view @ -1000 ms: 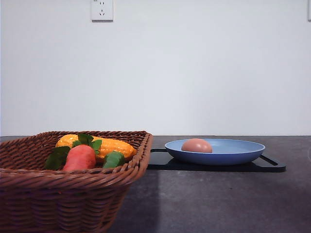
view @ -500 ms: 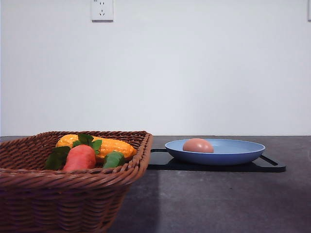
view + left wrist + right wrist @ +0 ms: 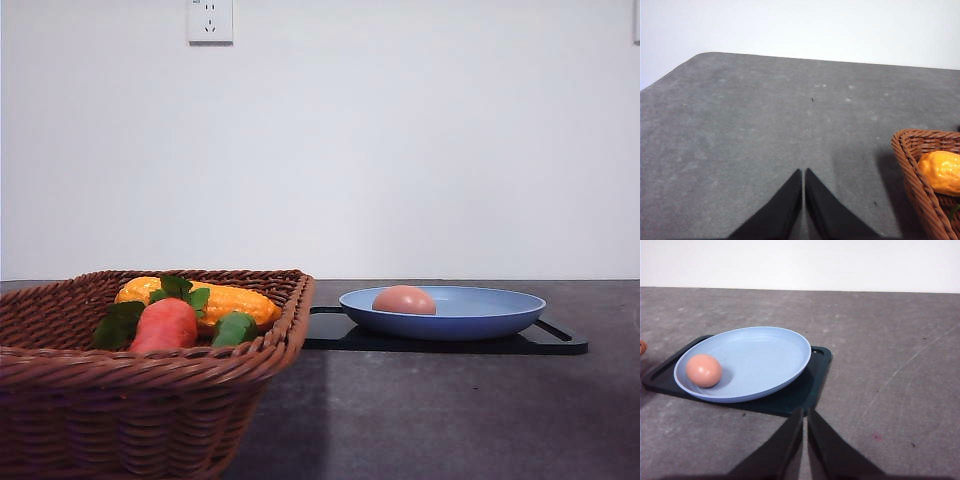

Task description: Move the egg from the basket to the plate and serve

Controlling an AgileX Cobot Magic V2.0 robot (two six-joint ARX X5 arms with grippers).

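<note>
Right fingers [image 3: 805, 412] pressed together, empty, over bare desk [image 3: 900, 340] just short of the tray [image 3: 812, 385]. Left fingers [image 3: 803, 172] together too, empty, beside the basket [image 3: 912, 170]. Egg [image 3: 704, 370] lies in the plate [image 3: 765, 355], near its rim. Serving looks next: I judge a level, slow move best, or the egg rolls.

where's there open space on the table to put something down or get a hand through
Bare table lies in front of the black tray, and more to the right of it in the right wrist view. A narrow gap separates tray and basket. Crowded: the basket with toy vegetables, and the plate holding the egg.
</note>
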